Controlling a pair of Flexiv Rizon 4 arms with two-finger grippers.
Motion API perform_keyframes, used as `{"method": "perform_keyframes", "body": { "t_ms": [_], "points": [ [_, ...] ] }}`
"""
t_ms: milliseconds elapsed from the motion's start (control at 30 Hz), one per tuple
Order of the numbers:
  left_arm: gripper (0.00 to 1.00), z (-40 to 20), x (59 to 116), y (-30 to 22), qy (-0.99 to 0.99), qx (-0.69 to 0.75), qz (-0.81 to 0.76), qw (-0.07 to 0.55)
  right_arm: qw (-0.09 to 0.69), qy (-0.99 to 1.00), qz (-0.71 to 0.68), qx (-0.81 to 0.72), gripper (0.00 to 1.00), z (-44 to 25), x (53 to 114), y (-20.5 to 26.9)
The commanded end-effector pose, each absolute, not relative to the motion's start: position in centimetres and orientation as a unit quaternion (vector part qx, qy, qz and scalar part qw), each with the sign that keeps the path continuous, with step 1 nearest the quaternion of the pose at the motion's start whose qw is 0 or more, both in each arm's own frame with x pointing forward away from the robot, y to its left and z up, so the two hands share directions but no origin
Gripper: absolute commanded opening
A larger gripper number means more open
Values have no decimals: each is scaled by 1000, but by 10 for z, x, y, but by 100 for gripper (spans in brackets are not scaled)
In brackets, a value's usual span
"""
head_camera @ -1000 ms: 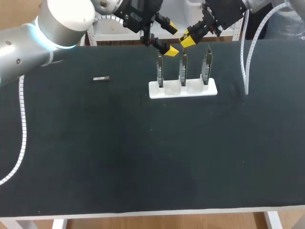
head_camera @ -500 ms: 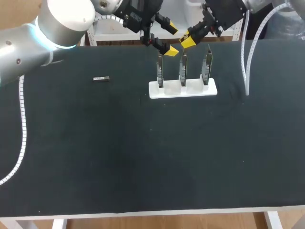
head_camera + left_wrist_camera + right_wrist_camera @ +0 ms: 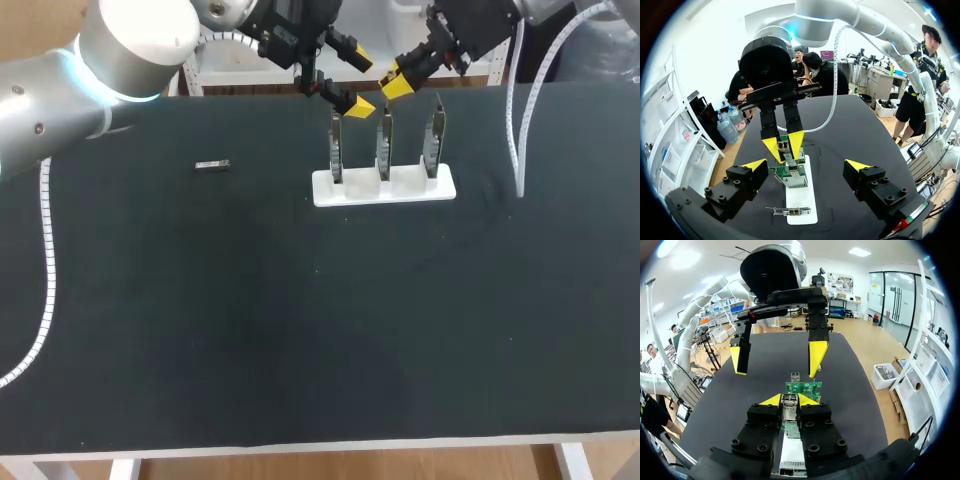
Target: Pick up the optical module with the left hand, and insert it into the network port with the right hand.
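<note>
Module (image 3: pixel 788 410): silver, gripped lengthwise in the right hand (image 3: pixel 789 401) and held in the air over the boards (image 3: pixel 384 140) at the far side of the bench (image 3: pixel 300 320).
Right hand: narrow, with a finger pressed on each side of the module. It comes in from the far right corner, and its tips slant down toward the left hand (image 3: pixel 358 83), just above the top of the middle board.
Left hand: wide, with nothing between its fingers. It faces the right hand, tips near it but apart, above the left and middle boards.
Boards: three, green, standing upright in a row on the base (image 3: pixel 385 188).
Base: white, flat on the bench toward the far side, a little right of the middle.
Second module (image 3: pixel 212 165): small and grey, lying flat on the bench, well apart from the base on its left. Neither hand touches it.
Bench: black top with a pale near edge.
</note>
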State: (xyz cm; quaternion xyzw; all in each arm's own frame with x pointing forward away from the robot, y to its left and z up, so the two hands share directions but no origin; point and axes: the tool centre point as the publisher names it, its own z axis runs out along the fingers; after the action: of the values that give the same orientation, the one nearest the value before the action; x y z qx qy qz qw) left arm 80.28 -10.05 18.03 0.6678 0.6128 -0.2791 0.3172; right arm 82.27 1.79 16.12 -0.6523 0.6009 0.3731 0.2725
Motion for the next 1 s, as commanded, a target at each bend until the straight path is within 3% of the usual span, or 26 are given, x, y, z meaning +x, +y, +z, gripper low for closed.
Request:
{"method": "perform_keyframes", "body": {
  "t_ms": [33,1000],
  "points": [
    [100,181,802,-101,614,668,-278,316,235,581,406,-665,0,158,830,19],
    [100,181,802,-101,614,668,-278,316,234,580,404,-668,0,159,831,20]
  ]
}}
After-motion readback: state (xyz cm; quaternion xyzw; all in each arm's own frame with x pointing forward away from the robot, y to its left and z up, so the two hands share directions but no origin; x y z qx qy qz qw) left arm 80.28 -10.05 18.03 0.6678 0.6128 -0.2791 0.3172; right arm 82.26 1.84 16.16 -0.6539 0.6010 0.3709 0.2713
